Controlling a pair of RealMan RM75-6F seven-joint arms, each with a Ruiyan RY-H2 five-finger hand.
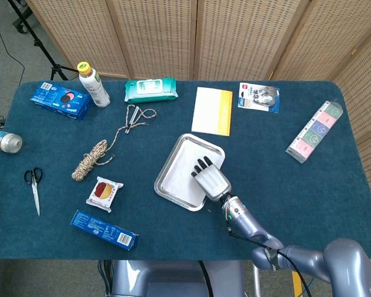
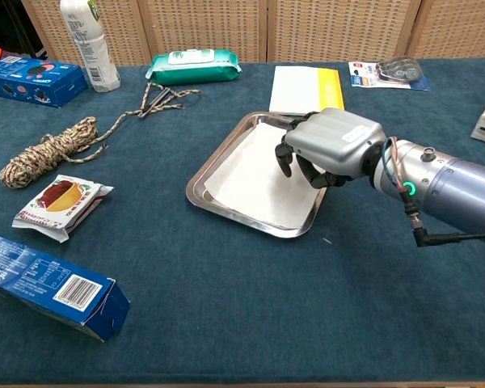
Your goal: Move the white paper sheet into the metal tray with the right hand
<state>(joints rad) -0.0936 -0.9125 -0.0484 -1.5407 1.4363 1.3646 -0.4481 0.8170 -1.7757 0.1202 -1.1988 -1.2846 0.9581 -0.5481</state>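
The metal tray (image 1: 167, 163) sits at the middle of the blue table, and the white paper sheet (image 1: 180, 177) lies flat inside it. In the chest view the paper (image 2: 246, 174) covers most of the tray (image 2: 226, 212) floor. My right hand (image 1: 211, 179) hovers over the tray's right near corner. Its fingers are bent downward and apart, and nothing is held in them. The chest view shows the right hand (image 2: 331, 144) just above the paper's right edge. My left hand is in neither view.
A white and yellow pad (image 1: 212, 111) lies just beyond the tray. A rope (image 1: 93, 159), snack packet (image 1: 105, 192) and blue box (image 1: 104, 229) lie to the left. Wipes (image 1: 151, 90), a bottle (image 1: 93, 84) and a blister pack (image 1: 259, 97) line the far edge.
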